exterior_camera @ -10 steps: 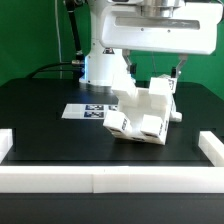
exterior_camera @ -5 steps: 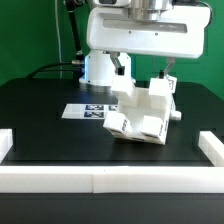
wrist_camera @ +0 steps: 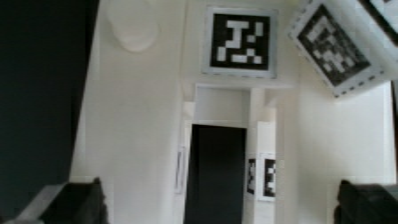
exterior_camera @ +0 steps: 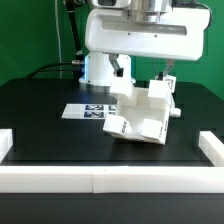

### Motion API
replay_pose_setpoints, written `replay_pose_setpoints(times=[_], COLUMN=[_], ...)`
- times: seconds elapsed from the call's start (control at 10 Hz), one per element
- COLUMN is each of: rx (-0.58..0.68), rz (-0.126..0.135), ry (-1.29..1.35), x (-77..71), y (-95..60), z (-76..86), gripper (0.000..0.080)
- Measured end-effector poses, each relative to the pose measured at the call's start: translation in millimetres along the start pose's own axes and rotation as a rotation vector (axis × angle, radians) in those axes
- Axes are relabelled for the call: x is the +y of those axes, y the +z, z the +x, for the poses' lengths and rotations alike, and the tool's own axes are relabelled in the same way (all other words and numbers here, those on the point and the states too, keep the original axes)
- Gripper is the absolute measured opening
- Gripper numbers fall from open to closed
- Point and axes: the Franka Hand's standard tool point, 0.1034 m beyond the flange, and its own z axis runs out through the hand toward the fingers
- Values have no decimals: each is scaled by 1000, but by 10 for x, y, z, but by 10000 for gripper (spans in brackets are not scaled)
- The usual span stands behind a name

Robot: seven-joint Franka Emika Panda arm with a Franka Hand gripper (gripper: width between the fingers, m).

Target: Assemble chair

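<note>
Here, read from the exterior view's left to its right: a long white border rail [exterior_camera: 95, 180] edges the black table [exterior_camera: 40, 110] at six o'clock, with short rail ends at eight and four o'clock. The marker board [exterior_camera: 85, 111] lies flat near the centre, toward nine o'clock of the chair [exterior_camera: 143, 115]. The chair, a partly joined cluster of chunky white tagged blocks, sits at table centre, directly beneath the arm's white housing at twelve o'clock. The gripper [wrist_camera: 217, 203] hangs above it with jaws fully spread and holding nothing; in the wrist view both fingertips [wrist_camera: 68, 200] flank a tall white chair panel and its dark slot without visibly touching. Judged by appearance, the plastic is rigid, light and smooth, hence somewhat slippery; a firm pinch across a flat-sided panel or block, clear of the tags, seems the soundest hold.
</note>
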Motion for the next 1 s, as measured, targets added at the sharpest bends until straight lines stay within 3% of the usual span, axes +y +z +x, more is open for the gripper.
replay_pose_setpoints(times=[0.5,1.0], rx=[49,178], rz=[-36,-28], ry=[-9,-22], x=[-24,-103], y=[149,143], z=[267,559], gripper=[648,648])
